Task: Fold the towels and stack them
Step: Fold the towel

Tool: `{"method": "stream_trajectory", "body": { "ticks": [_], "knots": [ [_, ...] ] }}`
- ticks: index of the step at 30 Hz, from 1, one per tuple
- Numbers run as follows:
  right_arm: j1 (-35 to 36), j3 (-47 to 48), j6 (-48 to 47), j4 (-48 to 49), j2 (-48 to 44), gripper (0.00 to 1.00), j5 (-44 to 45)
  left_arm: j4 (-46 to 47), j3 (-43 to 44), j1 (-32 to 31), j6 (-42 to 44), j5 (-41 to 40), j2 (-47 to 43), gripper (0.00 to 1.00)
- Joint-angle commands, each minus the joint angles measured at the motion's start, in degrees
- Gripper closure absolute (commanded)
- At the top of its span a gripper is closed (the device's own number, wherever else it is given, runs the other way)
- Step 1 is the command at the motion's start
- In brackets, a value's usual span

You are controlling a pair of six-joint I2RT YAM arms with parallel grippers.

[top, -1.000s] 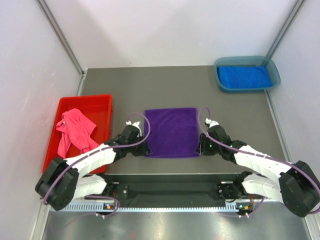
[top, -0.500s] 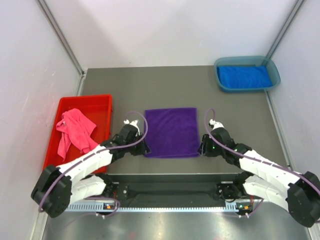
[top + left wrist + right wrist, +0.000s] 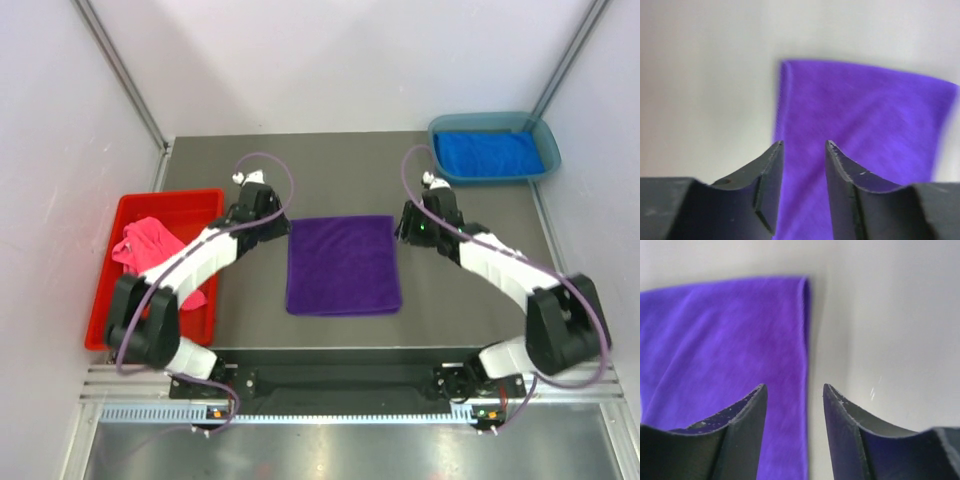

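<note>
A purple towel (image 3: 343, 265) lies flat and square on the grey table, between the two arms. My left gripper (image 3: 282, 230) hovers open at its far left corner. In the left wrist view the purple towel (image 3: 865, 130) runs under the left gripper (image 3: 802, 145), with nothing between the fingers. My right gripper (image 3: 401, 232) stands open at the far right corner. In the right wrist view the right gripper (image 3: 794, 387) straddles the edge of the purple towel (image 3: 730, 340). A pink towel (image 3: 150, 258) lies crumpled in the bin. A royal blue towel (image 3: 488, 153) lies folded in the tray.
The red bin (image 3: 205, 200) stands at the table's left edge, close beside the left arm. The teal tray (image 3: 440, 128) sits at the far right corner, just beyond the right arm. White walls close in on three sides.
Both grippers have moved from the purple towel's near corners to its far corners, and their jaws have widened. The towel lies in about the same place.
</note>
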Motion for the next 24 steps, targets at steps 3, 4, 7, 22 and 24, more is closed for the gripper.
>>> {"method": "stream_trajectory", "body": {
  "ticks": [3, 4, 7, 22, 24],
  "knots": [
    [-3.56, 9.39, -4.72, 5.57, 12.43, 0.51, -4.86, 2.29, 9.84, 4.14, 7.66, 5.00, 12.99, 0.52],
    [-3.99, 11.31, -4.99, 6.01, 13.94, 0.50, -5.57, 2.55, 11.77, 4.49, 9.06, 5.62, 14.24, 0.50],
    [-4.44, 14.74, -4.99, 6.63, 18.78, 0.50, -6.54, 1.60, 16.59, 4.76, 11.61, 10.19, 19.16, 0.47],
    [-4.53, 26.18, -5.60, 2.59, 32.76, 0.50, -4.35, -6.23, 25.67, 5.64, 13.82, 8.27, 33.50, 0.48],
    [-4.53, 26.10, -5.78, 2.58, 33.46, 0.50, -3.83, -6.15, 25.41, 5.64, 13.90, 8.44, 33.85, 0.49]
  ]
}}
